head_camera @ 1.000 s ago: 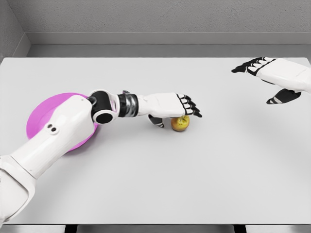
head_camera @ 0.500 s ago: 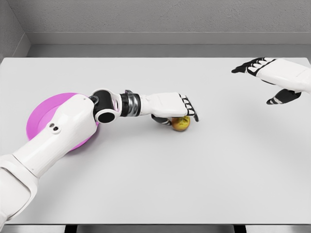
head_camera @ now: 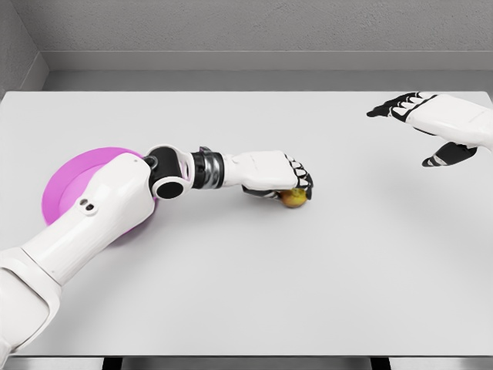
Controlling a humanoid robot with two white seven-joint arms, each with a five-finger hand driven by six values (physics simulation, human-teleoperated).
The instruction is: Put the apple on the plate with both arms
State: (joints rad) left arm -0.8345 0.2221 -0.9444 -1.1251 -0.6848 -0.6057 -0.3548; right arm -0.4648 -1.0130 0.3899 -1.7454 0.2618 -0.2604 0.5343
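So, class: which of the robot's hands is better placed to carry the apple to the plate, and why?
Left. The left hand is curled over the apple, and the plate lies on its side. The right hand hovers open, far off near the table's right edge.

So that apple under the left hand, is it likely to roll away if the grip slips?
Probably yes: the apple is round and sits on a smooth, flat table, so it could roll. The left hand covers it from above with fingers curling over, which should check that. It looks rigid, unlikely to squash.
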